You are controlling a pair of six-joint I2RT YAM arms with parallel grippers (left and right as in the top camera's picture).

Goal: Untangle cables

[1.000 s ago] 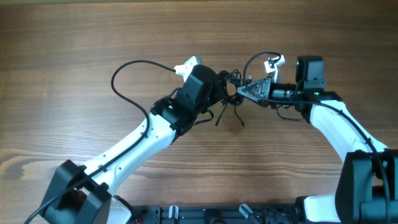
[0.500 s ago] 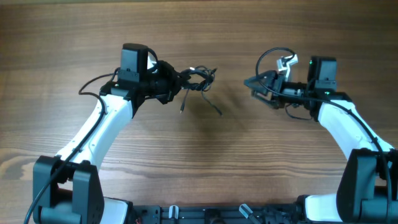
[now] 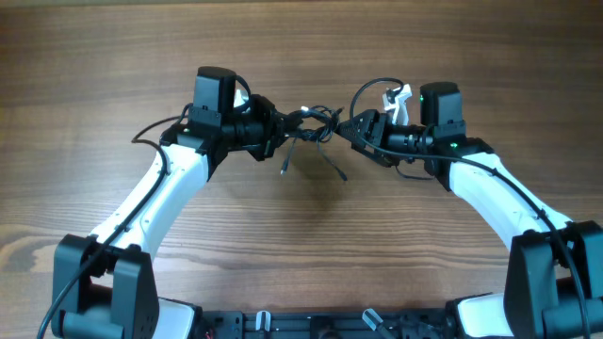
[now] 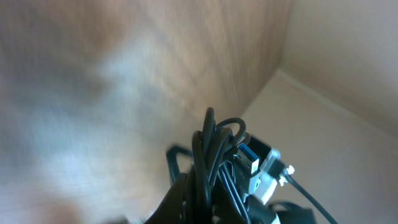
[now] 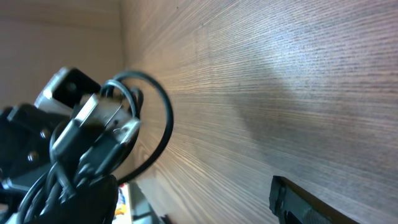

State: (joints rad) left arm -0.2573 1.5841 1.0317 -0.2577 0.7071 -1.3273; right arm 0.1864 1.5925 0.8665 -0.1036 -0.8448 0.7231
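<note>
Wooden table (image 3: 113,56), from above, with two white-and-black arms reaching in toward its middle. Between them, one knotted bundle of thin black cables (image 3: 311,124), held clear of the wood. Clamped tight on the bundle's left side, the left gripper (image 3: 279,128). Just right of the knot, the right gripper (image 3: 352,128), jaws spread apart, gripping nothing; impossible to tell whether touching the cords. Below the knot, two loose ends dangling, one nearer the left arm, one nearer the right. From the left wrist, the same cables (image 4: 208,155) bunched close before the lens, one blue-tongued plug (image 4: 252,158) jutting to the right, background blurred. From the right wrist, cables (image 5: 74,180) crowding the left edge, one loop (image 5: 163,118) arcing out over the grain, two silver plugs (image 5: 112,140) side by side, and one black finger (image 5: 298,199) at the lower right corner, well apart from the tangle.
</note>
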